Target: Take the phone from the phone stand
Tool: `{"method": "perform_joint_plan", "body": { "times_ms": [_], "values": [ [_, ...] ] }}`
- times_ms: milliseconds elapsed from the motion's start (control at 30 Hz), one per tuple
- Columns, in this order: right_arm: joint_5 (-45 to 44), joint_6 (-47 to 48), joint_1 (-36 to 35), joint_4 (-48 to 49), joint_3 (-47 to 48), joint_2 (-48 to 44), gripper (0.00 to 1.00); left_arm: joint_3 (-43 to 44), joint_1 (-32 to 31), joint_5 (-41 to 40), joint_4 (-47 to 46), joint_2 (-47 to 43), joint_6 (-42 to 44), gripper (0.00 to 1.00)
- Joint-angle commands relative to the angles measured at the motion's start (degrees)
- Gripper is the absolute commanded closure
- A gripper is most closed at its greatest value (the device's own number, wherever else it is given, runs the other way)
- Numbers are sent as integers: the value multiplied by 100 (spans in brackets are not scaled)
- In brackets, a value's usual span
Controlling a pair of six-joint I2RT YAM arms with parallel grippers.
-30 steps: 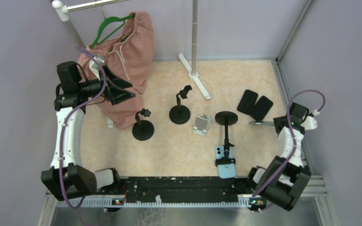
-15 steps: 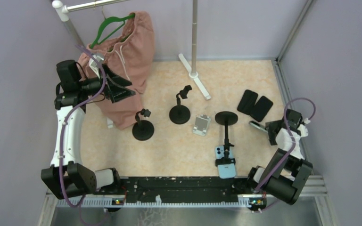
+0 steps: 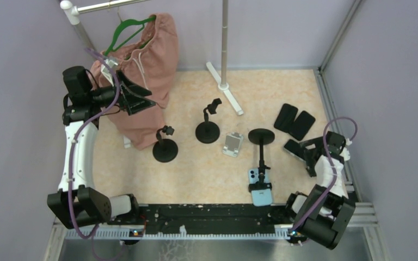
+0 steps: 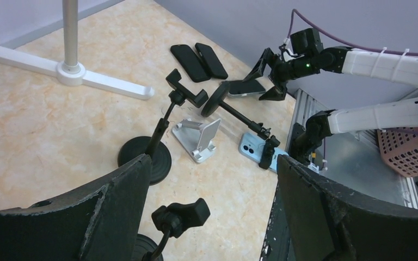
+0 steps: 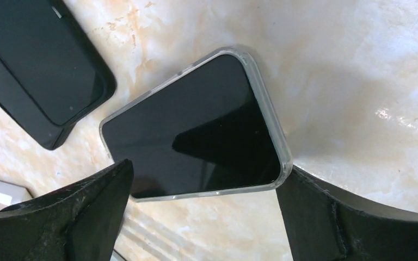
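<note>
A light blue phone (image 3: 260, 187) lies near the table's front edge, still clamped in a tipped-over black phone stand (image 3: 261, 137); the left wrist view shows this phone (image 4: 249, 149) too. A clear-cased phone (image 5: 190, 125) is held tilted, screen up, above the table at the right (image 3: 293, 148). My right gripper (image 3: 308, 156) grips that phone by its edges. My left gripper (image 3: 141, 100) hangs open and empty high at the far left (image 4: 212, 163).
Two black phones (image 3: 294, 120) lie side by side just beyond the clear-cased one. Two upright black stands (image 3: 165, 149) (image 3: 207, 130) and a silver stand (image 3: 232, 144) are mid-table. A pink garment (image 3: 147, 65) hangs on a rack at the back left, and the rack's white foot (image 3: 226, 87) lies nearby.
My right gripper still holds the clear-cased phone and has turned it screen up. The right arm stayed at the right. The left arm barely moved.
</note>
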State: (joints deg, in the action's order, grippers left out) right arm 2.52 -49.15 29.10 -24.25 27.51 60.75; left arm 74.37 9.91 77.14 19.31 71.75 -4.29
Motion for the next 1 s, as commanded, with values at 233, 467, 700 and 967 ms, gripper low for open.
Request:
{"method": "perform_joint_plan", "body": {
  "times_ms": [233, 467, 700, 967],
  "values": [
    [-911, 201, -1334, -978, 1440, -970, 1, 728, 37, 6, 691, 339, 488, 5],
    [-828, 477, -2167, -1035, 1830, -1247, 1, 1345, 37, -216, 1655, 652, 984, 3],
    [-1341, 1042, -4245, -1423, 2200, -416, 1, 1387, 38, -314, 1967, 626, 1184, 3],
    [-1093, 1011, -4826, -1458, 1675, -214, 18, 1389, 38, -347, 2091, 702, 1305, 2]
  ]
}}
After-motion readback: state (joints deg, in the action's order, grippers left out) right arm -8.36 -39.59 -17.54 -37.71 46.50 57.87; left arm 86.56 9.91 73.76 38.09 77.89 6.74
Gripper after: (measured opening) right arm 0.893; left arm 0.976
